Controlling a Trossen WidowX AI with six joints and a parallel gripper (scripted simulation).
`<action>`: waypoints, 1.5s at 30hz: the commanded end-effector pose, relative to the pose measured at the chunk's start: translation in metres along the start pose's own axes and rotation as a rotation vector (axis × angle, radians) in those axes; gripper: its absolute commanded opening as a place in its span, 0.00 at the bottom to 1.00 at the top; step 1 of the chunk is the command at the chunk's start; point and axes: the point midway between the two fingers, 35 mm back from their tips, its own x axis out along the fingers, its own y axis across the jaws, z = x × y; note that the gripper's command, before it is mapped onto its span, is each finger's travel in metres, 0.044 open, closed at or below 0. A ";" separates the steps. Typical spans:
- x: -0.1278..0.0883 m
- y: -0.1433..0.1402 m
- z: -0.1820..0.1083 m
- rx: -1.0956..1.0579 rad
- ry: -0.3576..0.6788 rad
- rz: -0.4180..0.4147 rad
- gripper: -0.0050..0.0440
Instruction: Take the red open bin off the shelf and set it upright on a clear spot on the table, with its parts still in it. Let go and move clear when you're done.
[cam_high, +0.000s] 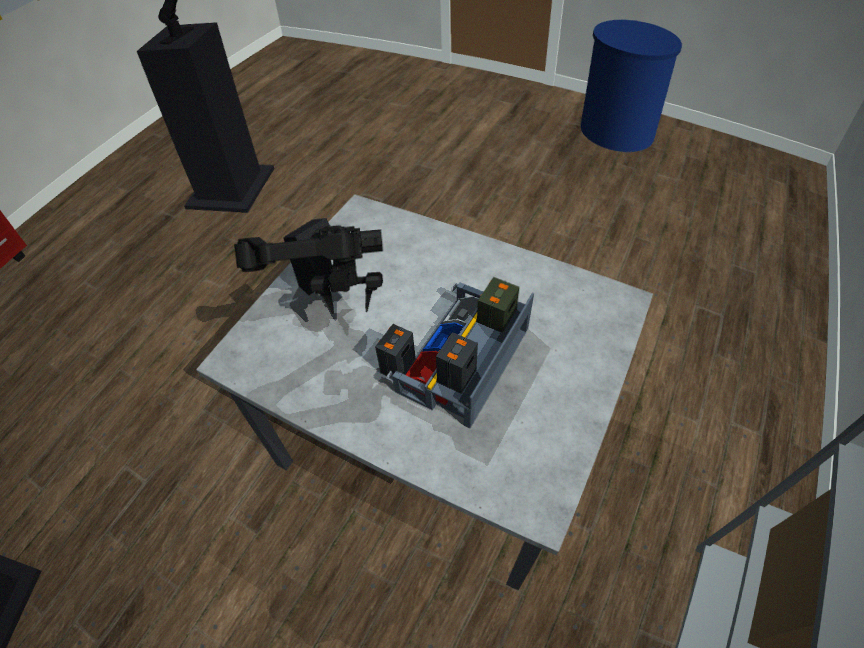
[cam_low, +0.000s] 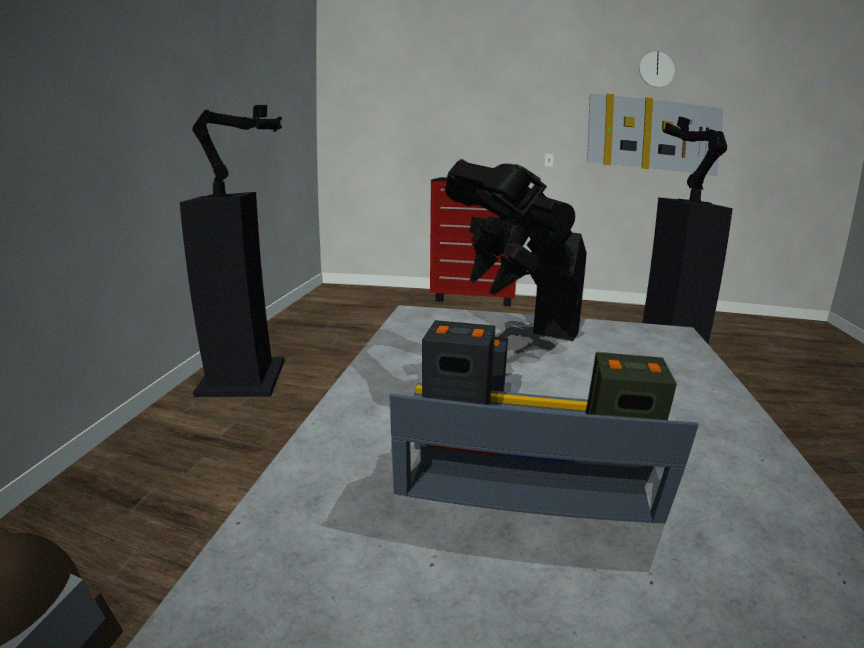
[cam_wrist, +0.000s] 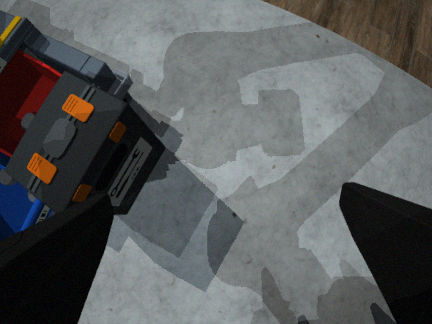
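My gripper (cam_high: 350, 313) (cam_low: 482, 285) (cam_wrist: 227, 200) hangs spread and empty over the worktop (cam_high: 558, 313) (cam_low: 244, 558) (cam_wrist: 170, 300). Beyond the near dark case (cam_high: 395, 348) (cam_low: 499, 366) (cam_wrist: 67, 140), the red bin (cam_high: 421, 366) (cam_wrist: 25, 95) sits in the shelf (cam_high: 498, 369) (cam_low: 537, 432) (cam_wrist: 75, 57); likely stiff, part-weighted, so pinch a wall squarely, keep level, lest parts slide.

The robot's arm (cam_high: 300, 251) (cam_low: 505, 184) is near-black all over, with chunky, block-like segments and rounded, drum-shaped joint housings. A squarish bracket with an open frame shows on one segment. Its hand (cam_high: 350, 313) (cam_low: 482, 282) (cam_wrist: 227, 200) has two dark, wedge-like fingers that narrow to blunt tips, their flat faces plain and matte. The arm's pedestal (cam_high: 310, 275) (cam_low: 558, 296) is a black, flat-sided block. Finer details such as screws are too dark to tell.
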 end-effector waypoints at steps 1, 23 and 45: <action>0.019 -0.004 0.002 0.003 0.121 0.252 1.00; 0.031 -0.021 -0.006 -0.168 -0.006 0.132 1.00; 0.041 -0.022 -0.004 -0.235 -0.015 0.165 1.00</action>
